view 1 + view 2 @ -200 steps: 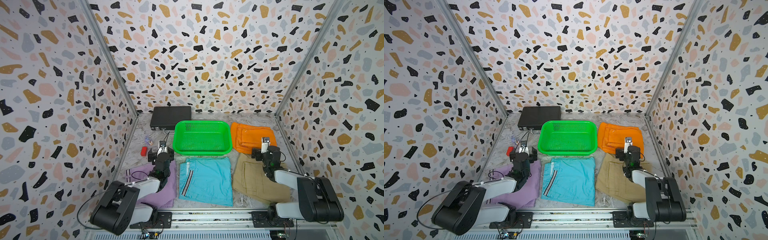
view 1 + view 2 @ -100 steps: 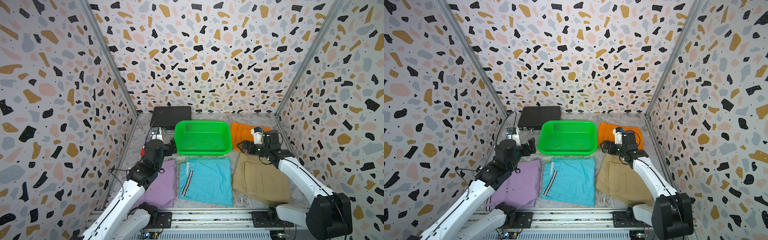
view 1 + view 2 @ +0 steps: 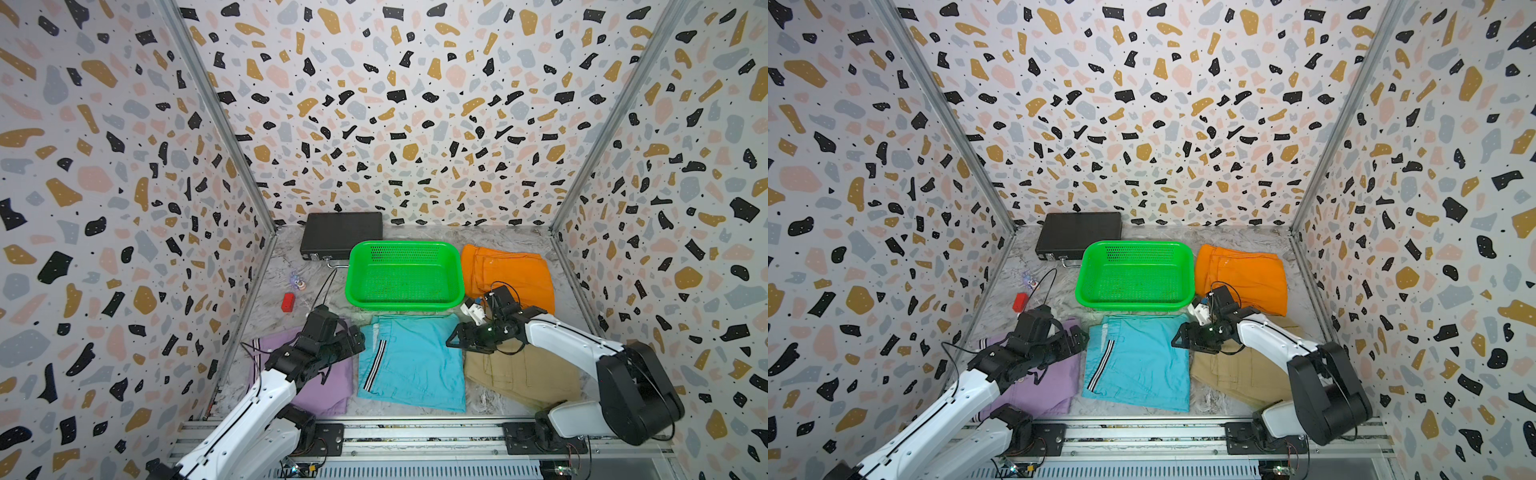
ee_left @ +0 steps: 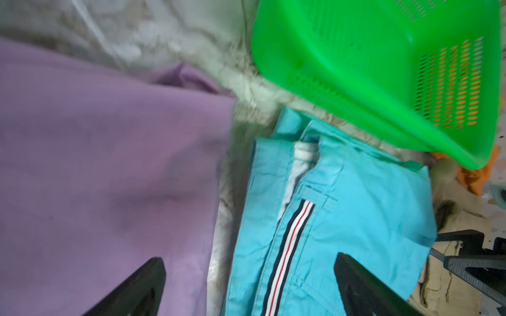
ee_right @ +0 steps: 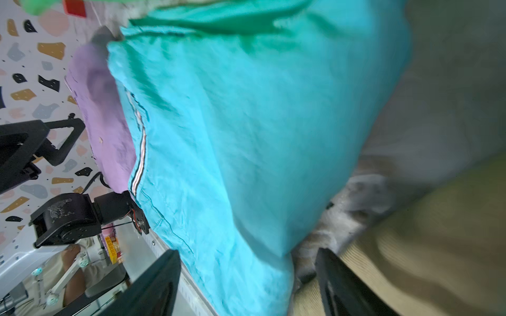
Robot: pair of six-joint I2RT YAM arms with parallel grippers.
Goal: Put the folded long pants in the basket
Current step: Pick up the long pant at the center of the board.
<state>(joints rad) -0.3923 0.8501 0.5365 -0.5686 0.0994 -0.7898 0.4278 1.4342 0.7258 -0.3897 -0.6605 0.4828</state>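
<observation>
Top views — right gripper (image 3: 452, 341) moved beside cyan pants (image 3: 411, 365).

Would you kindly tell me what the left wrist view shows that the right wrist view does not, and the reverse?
Only the left wrist view shows the orange pants, partly behind the green basket's mesh wall. Only the right wrist view shows the red block. Both show the cyan pants, the lilac pants and the khaki pants.
</observation>
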